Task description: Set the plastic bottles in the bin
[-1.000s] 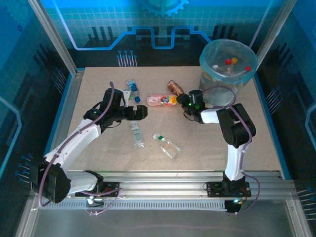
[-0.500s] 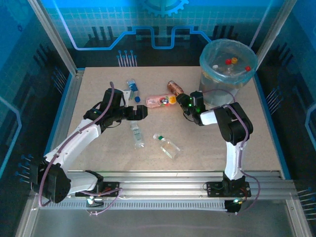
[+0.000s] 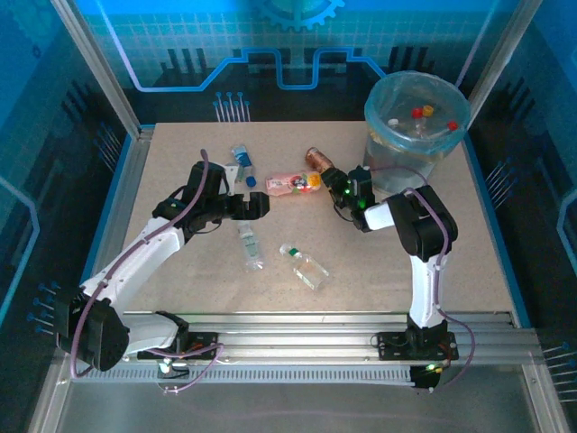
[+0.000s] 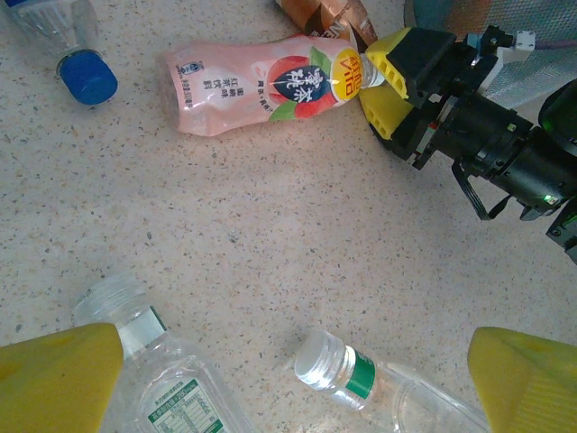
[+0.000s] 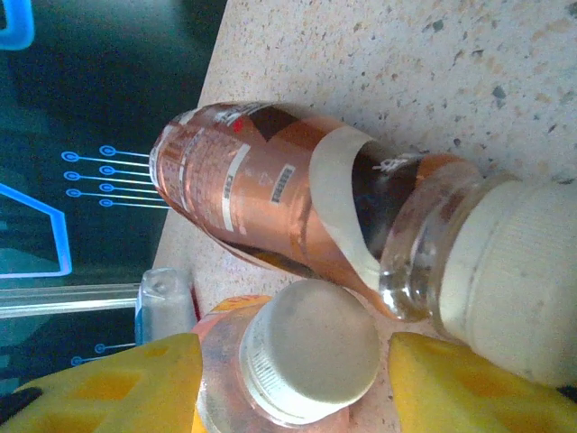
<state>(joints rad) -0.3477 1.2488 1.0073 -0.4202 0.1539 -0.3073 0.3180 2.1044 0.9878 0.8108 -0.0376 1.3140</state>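
Note:
The grey bin [image 3: 416,135] with its blue liner stands at the far right and holds several bottles. A pink-labelled bottle [image 3: 290,185] lies mid-table, its white cap [image 5: 311,352] between the yellow fingers [image 5: 108,388] of my open right gripper [image 3: 334,184], with small gaps on both sides. A brown-labelled bottle [image 5: 270,189] lies just beyond it, touching. My left gripper [image 3: 258,206] hangs open above the table, over the mouths of two clear bottles: one with a white label [image 4: 158,383], one with a green neck band [image 4: 361,379]. A blue-capped bottle [image 3: 241,163] lies behind it.
The right gripper's yellow fingers [image 4: 397,81] show at the pink bottle's neck in the left wrist view. The bin's wall stands close behind the right arm's wrist. Metal rails edge the table [image 3: 180,144] at the left, right and front.
My right gripper has moved only slightly, bringing its fingers around the pink bottle's cap. The left arm and the other bottles have stayed put.

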